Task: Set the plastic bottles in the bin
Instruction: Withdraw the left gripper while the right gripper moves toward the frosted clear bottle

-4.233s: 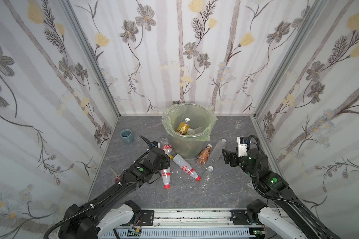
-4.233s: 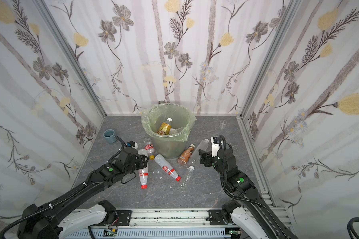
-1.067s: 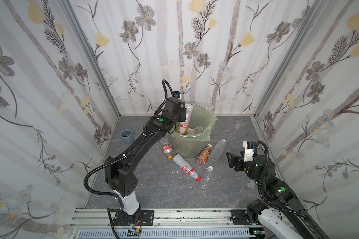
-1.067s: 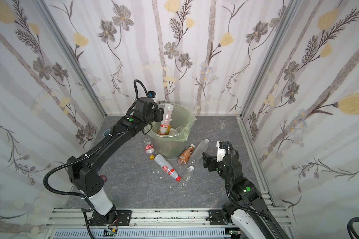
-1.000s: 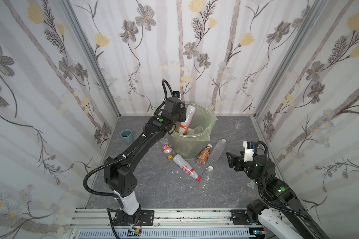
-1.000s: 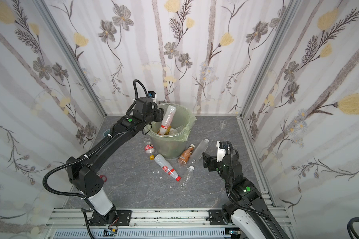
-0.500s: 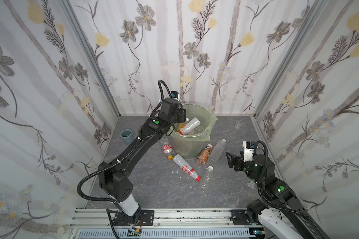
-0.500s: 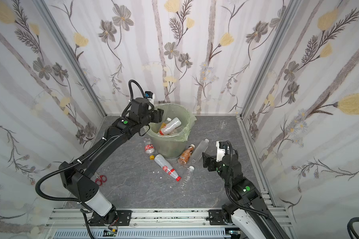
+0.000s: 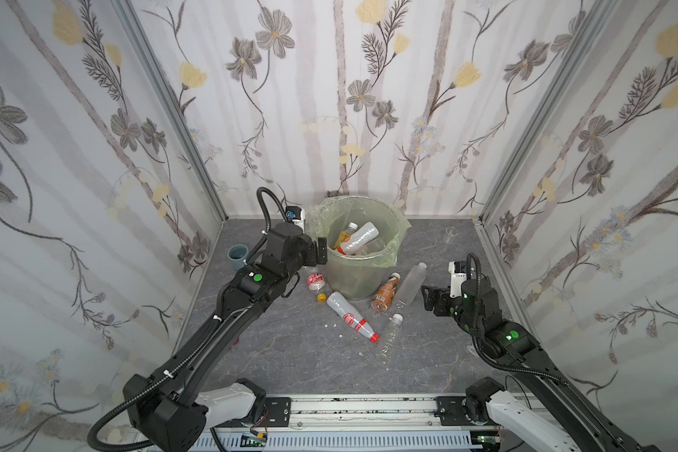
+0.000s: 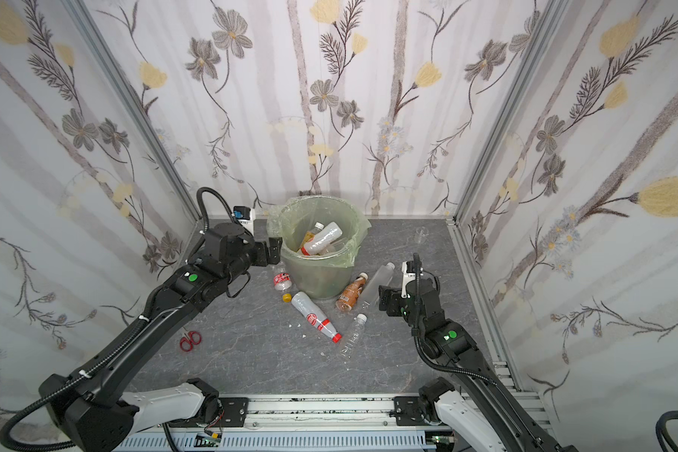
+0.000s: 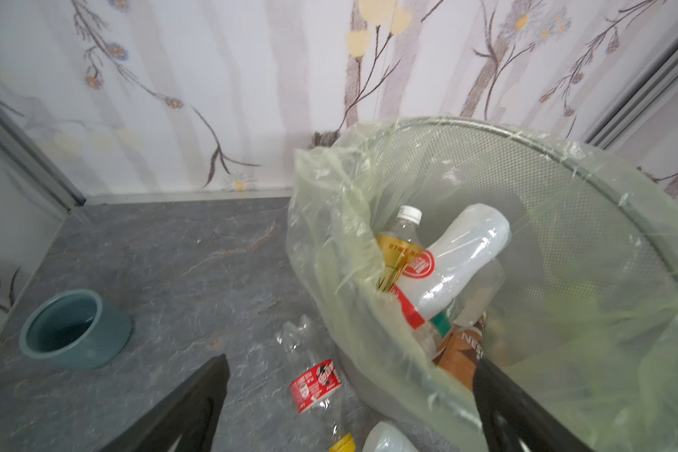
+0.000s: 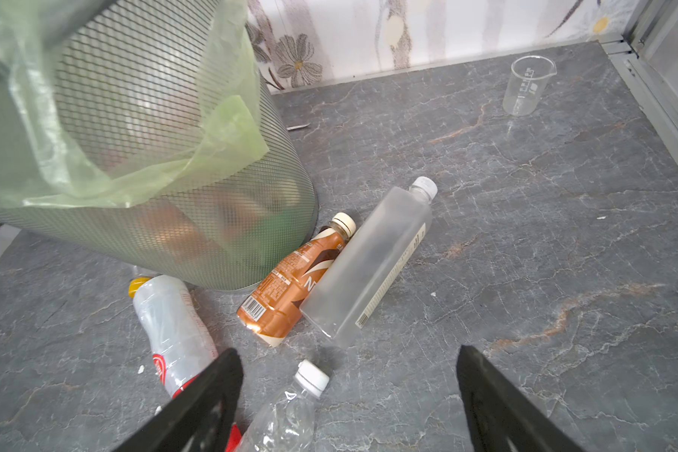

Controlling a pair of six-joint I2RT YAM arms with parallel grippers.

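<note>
The bin (image 9: 353, 276), a pale-green lined bucket, stands at the back middle. In it lie a frosted white bottle with a red label (image 9: 359, 237) (image 11: 455, 262) and a yellow tea bottle (image 11: 402, 242). My left gripper (image 9: 317, 250) (image 11: 349, 360) is open and empty beside the bin's left rim. On the table lie a clear red-labelled bottle (image 9: 314, 282), a frosted red-capped bottle (image 9: 347, 315), a brown coffee bottle (image 12: 290, 281), a frosted square bottle (image 12: 368, 266) and a crushed clear bottle (image 12: 286, 415). My right gripper (image 9: 427, 299) (image 12: 347, 350) hangs open over that crushed bottle's cap.
A blue-grey cup (image 9: 237, 256) stands at the back left near the wall. A small clear beaker (image 9: 450, 234) stands at the back right. Red scissors (image 10: 190, 339) lie front left. Papered walls close in three sides.
My left gripper opened and let go of the white bottle, which dropped into the bin. The gripper then drew back to the bin's left rim. The right arm shifted a little.
</note>
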